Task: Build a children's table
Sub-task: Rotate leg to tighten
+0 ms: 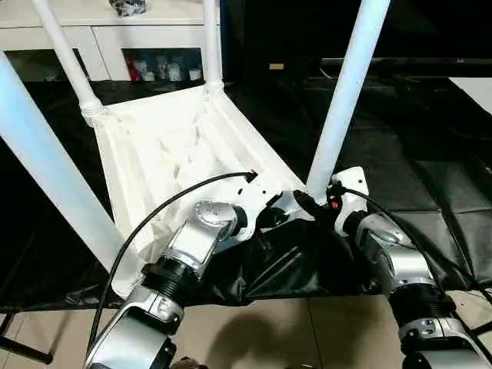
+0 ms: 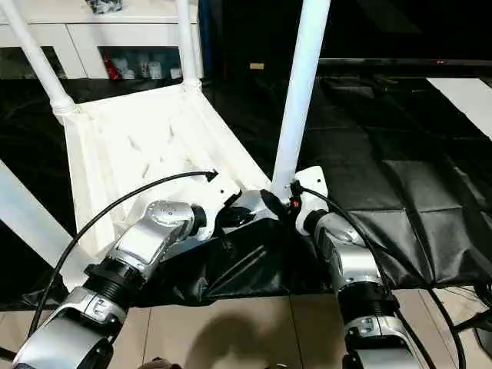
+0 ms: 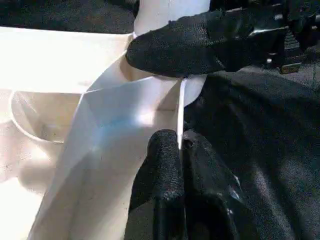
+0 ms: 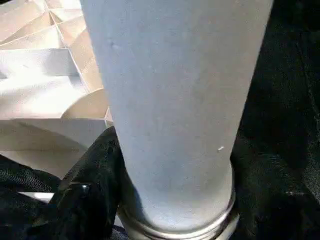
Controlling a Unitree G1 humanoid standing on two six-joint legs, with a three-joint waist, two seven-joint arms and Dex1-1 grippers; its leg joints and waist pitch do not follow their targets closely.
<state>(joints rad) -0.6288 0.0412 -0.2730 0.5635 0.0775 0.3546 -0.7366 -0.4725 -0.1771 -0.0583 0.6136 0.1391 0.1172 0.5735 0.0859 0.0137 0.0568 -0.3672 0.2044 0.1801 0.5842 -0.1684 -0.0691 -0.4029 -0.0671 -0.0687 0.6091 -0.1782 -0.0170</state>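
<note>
Legs stand in all four corner sockets of the upturned table top, which lies on the black-draped surface. The near right leg looks like the one being seated. The left end effector pinches the top's rim beside that socket; the right end effector sits at the leg's base, though I cannot tell whether it is clamped. To finish well, hold the rim steady, keep the leg in line with its socket, and press straight down without levering.
</note>
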